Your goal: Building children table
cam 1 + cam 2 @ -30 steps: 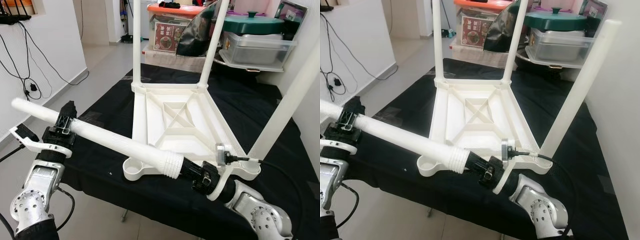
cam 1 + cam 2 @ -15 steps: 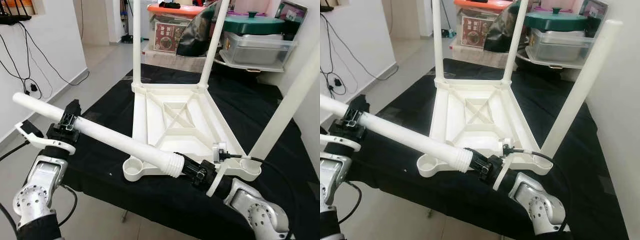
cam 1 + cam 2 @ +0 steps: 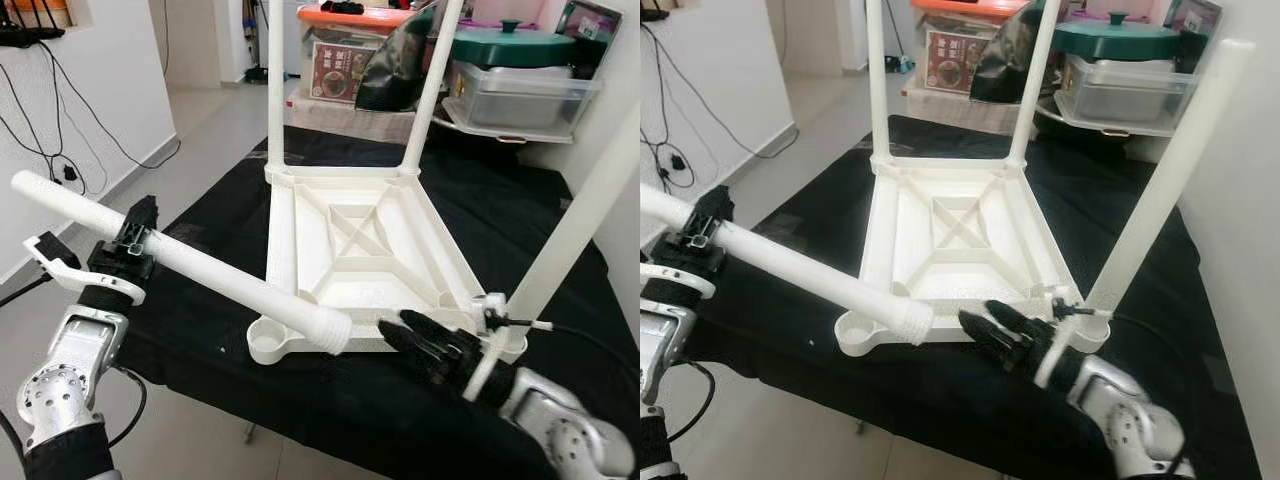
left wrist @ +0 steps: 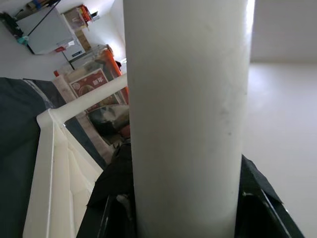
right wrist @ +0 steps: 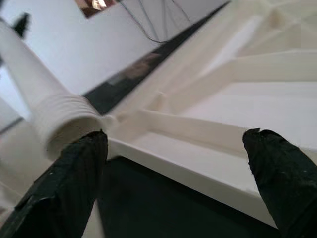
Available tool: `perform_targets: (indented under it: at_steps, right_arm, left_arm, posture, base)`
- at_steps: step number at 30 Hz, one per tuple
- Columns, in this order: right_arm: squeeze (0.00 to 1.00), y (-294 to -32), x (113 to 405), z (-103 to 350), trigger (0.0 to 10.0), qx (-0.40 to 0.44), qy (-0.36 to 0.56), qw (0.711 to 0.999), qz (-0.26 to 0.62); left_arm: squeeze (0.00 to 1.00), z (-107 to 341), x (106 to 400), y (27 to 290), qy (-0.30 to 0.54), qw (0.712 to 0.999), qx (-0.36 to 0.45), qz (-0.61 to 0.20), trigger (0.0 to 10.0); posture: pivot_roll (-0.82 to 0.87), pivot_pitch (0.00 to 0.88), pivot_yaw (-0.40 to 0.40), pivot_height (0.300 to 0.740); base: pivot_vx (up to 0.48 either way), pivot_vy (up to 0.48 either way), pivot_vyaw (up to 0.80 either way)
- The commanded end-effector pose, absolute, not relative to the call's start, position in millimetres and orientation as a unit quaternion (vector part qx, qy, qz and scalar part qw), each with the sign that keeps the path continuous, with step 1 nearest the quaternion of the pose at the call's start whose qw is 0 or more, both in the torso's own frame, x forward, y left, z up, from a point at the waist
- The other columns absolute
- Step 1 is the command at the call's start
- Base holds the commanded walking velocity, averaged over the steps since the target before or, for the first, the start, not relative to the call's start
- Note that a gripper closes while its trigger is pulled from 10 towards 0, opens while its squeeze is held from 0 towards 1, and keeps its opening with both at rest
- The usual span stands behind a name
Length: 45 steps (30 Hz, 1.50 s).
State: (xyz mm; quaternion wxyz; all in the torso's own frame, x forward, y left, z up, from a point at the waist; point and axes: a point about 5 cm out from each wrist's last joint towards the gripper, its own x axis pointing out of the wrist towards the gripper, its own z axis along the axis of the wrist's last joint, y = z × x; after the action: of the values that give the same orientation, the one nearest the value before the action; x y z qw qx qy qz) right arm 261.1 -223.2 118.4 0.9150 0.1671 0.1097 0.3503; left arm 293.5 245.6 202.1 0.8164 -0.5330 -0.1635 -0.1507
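The white children's table (image 3: 360, 240) lies upside down on a black cloth, with three legs standing up from its corners. Its near-left corner socket (image 3: 266, 342) holds nothing. My left gripper (image 3: 133, 240) is shut on a loose white leg (image 3: 200, 265) out past the cloth's left edge, and that leg (image 4: 188, 124) runs across its wrist view. The leg's threaded end (image 3: 330, 331) hangs slanted just right of the socket. My right gripper (image 3: 400, 330) is open a short way right of that end, holding nothing. Between its fingers (image 5: 74, 178) lies the table's ribbed underside (image 5: 247, 99).
Plastic storage boxes (image 3: 520, 95) and a green pot lid (image 3: 505, 45) are stacked behind the table. A white wall with hanging cables (image 3: 60, 160) is to the left over bare floor. The near-right leg (image 3: 580, 220) rises close above my right arm.
My right gripper has let go of the leg's threaded end, opened and drawn back to the right. The leg's end has sunk toward the near-left socket. The left gripper keeps its hold.
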Motion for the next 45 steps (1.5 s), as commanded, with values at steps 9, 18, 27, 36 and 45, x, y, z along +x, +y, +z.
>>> perform_targets:
  at_steps: [9, 18, 27, 36, 45]
  right_arm:
    - [0.00, -183, 299, 194, 10.0, 0.127, 0.008, 0.916, 0.380]
    - [0.00, -97, 312, 234, 10.0, 0.092, 0.025, 0.858, 0.506]
    - [0.00, -72, 300, 209, 10.0, 0.032, 0.127, 0.842, 0.524]
    - [0.00, -51, 287, 203, 10.0, 0.002, 0.154, 0.818, 0.554]
    - [0.00, -29, 282, 183, 10.0, -0.061, 0.177, 0.805, 0.563]
  left_arm:
    - [0.00, 196, 303, 230, -0.129, 0.828, -0.514, -0.183, 10.0]
    - [0.00, 195, 305, 216, -0.110, 0.832, -0.505, -0.203, 10.0]
    - [0.00, 194, 302, 208, -0.104, 0.837, -0.492, -0.213, 10.0]
    - [0.00, 195, 306, 199, -0.096, 0.842, -0.481, -0.224, 10.0]
    - [0.00, 201, 310, 190, -0.093, 0.845, -0.469, -0.238, 10.0]
  posture:
    - [0.05, 0.000, -0.025, 0.740]
    - [0.06, 0.000, -0.032, 0.740]
    - [0.06, 0.000, -0.038, 0.740]
    - [0.05, 0.000, -0.032, 0.740]
    - [0.06, 0.000, -0.035, 0.740]
  base:
    - [0.000, 0.000, 0.00]
    - [0.000, 0.000, 0.00]
    - [0.000, 0.000, 0.00]
    - [0.000, 0.000, 0.00]
    - [0.000, 0.000, 0.00]
